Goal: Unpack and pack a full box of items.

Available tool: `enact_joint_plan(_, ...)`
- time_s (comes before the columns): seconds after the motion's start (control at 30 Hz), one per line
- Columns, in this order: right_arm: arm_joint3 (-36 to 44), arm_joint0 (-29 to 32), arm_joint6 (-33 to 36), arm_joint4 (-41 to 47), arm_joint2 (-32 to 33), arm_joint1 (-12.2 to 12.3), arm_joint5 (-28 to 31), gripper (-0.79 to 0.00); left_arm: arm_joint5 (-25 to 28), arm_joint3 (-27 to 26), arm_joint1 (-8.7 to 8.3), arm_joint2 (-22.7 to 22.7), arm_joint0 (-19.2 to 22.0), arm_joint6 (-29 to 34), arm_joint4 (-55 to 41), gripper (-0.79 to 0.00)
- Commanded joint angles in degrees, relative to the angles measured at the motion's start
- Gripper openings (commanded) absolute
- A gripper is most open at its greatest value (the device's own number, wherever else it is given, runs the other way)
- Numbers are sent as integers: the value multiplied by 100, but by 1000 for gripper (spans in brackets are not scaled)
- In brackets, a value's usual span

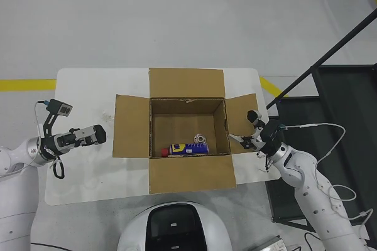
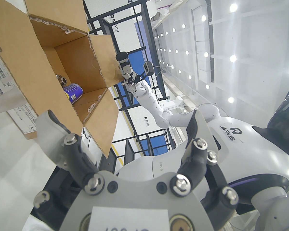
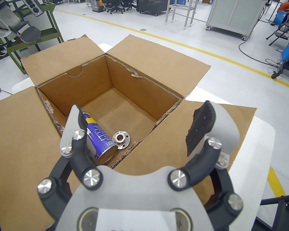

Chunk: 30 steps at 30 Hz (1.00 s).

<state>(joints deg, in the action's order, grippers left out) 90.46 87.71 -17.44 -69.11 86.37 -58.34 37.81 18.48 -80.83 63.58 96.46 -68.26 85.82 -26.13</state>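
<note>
Sideways lies the spray can (image 1: 188,149), cap leftward; left fingers (image 2: 50,127) and right fingers (image 3: 202,123) spread empty.

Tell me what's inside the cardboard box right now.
Inside the cardboard box lie a blue spray can on its side and a metal flange beside it. Anything under the can is hidden.

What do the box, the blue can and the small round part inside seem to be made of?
Box: matte brown corrugated cardboard; torn edges show the fluting. Blue can: probably thin metal, with a glossy printed wall and bare metallic base. Round part: bright bare metal, steel or aluminium perhaps; it glints.
</note>
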Motion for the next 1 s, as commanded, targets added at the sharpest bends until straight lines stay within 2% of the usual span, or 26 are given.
enact_joint_plan(0.0, 164, 45, 82, -298, 107, 18, -188, 0, 0, 0, 0, 0, 0, 0, 0, 0)
enact_joint_plan(0.3, 831, 398, 390, -545, 652, 100, -65, 0, 0, 0, 0, 0, 0, 0, 0, 0)
enact_joint_plan(0.57, 1504, 315, 1265, -388, 619, 114, 42, 0, 0, 0, 0, 0, 0, 0, 0, 0)
enact_joint_plan(0.73, 1530, 5, 1923, -196, 282, 95, 84, 0, 0, 0, 0, 0, 0, 0, 0, 0)
enact_joint_plan(0.97, 1177, -542, 2671, -47, -331, 35, -36, 0, 0, 0, 0, 0, 0, 0, 0, 0)
